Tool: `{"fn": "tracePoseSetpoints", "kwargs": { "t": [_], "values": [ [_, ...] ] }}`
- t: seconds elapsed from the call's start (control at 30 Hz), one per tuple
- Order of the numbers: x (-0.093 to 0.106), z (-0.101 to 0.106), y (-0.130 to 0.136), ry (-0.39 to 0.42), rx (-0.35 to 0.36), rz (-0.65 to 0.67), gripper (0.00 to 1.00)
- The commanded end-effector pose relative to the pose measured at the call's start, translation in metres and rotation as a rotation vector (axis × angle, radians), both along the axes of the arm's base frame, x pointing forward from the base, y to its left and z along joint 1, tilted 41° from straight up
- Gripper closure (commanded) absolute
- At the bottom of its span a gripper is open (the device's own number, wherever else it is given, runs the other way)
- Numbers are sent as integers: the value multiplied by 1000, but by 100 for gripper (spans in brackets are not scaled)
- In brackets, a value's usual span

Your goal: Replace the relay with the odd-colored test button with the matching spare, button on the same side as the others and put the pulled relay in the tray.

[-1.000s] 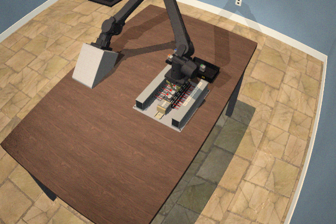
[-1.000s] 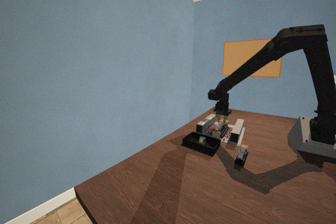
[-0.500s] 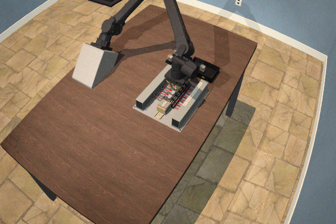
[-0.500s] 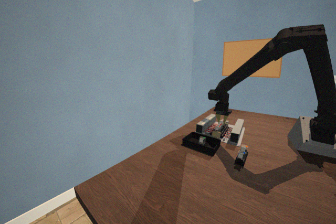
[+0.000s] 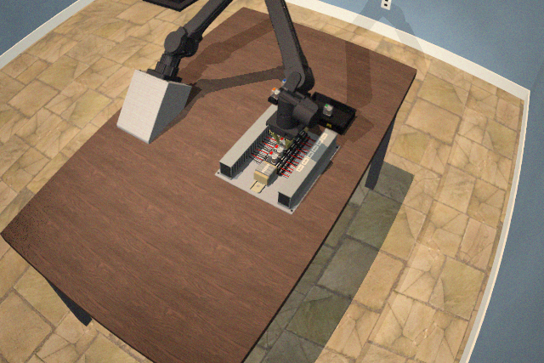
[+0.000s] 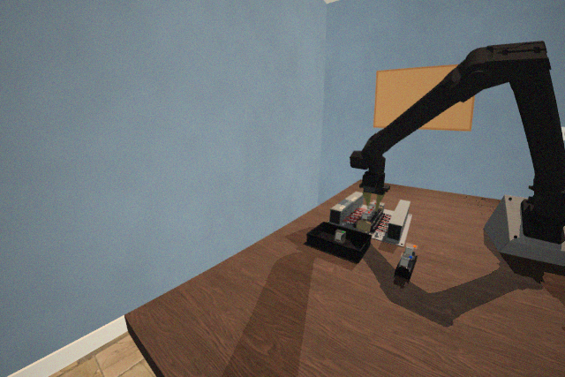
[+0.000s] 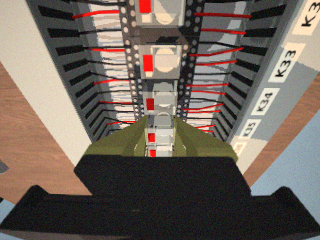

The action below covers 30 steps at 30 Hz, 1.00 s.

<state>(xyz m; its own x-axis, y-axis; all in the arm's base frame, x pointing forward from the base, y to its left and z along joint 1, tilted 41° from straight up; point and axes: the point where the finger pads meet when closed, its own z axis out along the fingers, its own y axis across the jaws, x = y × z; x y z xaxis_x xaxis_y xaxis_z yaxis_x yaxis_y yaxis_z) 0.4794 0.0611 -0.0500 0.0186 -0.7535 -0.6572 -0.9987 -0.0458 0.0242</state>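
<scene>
Clear-topped, red-buttoned grey relay [image 7: 161,136] stands in the row directly beneath the gripper [image 5: 280,141] [image 6: 372,208] [image 7: 160,120], whose olive fingers are clenched around it. Other red-buttoned relays [image 7: 160,61] line up out in front of the gripper, between grey slotted ducts [image 5: 248,144] [image 6: 400,215] [image 7: 25,60] standing on either side of it. Just past the panel's end, near the gripper, a black rectangular tray [image 5: 351,117] [image 6: 335,248] carries the pulled green-buttoned grey relay [image 5: 327,109] [image 6: 340,236]. Beside that tray, also off the panel, a small black holder [image 5: 273,99] [image 6: 404,269] bears spares with orange and blue buttons. How level the gripped relay sits, I cannot tell.
</scene>
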Motion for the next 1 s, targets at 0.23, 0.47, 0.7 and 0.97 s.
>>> {"fn": "tracePoseSetpoints", "kwargs": {
  "t": [0.23, 0.47, 0.7, 0.97],
  "values": [
    [12, 8, -7, -32, 1, -14, 100],
    [12, 9, -7, -32, 1, -14, 100],
    [13, 10, -8, -34, 1, -15, 100],
    [13, 10, -8, -34, 1, -15, 100]
  ]
}}
